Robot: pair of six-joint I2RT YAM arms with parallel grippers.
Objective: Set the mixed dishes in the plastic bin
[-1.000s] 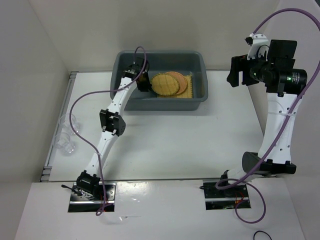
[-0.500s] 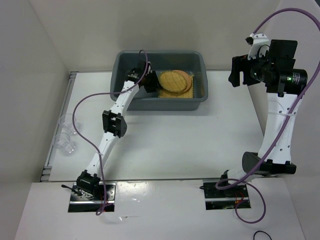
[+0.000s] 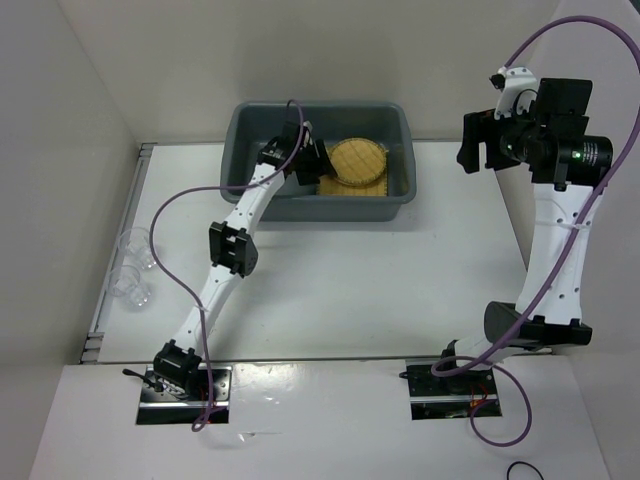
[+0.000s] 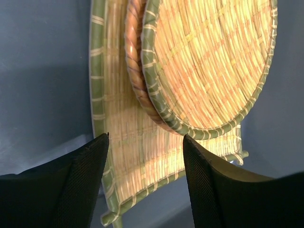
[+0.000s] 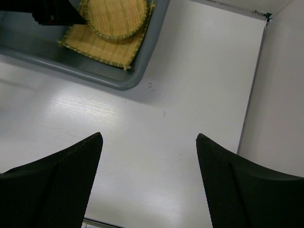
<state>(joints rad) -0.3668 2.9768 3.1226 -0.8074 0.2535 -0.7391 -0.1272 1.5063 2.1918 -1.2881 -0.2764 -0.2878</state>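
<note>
The dark grey plastic bin (image 3: 395,195) stands at the back of the table. Inside it the square yellow bamboo mat (image 4: 128,156) lies flat, with two round woven discs stacked on it; the top disc (image 4: 213,61) covers most of the lower one (image 4: 135,71). The stack also shows in the top view (image 3: 357,162) and the right wrist view (image 5: 114,14). My left gripper (image 4: 145,185) is open and empty, just above the mat's edge inside the bin. My right gripper (image 5: 149,185) is open and empty, high over the right side of the table. Clear plastic cups (image 3: 133,270) sit at the table's left edge.
White walls enclose the table on the left, back and right. The bin's rim (image 5: 142,71) shows in the right wrist view, with bare white tabletop (image 5: 190,104) beside it.
My left gripper has moved right inside the bin, and the discs have slid right onto the mat. The right arm has not moved.
</note>
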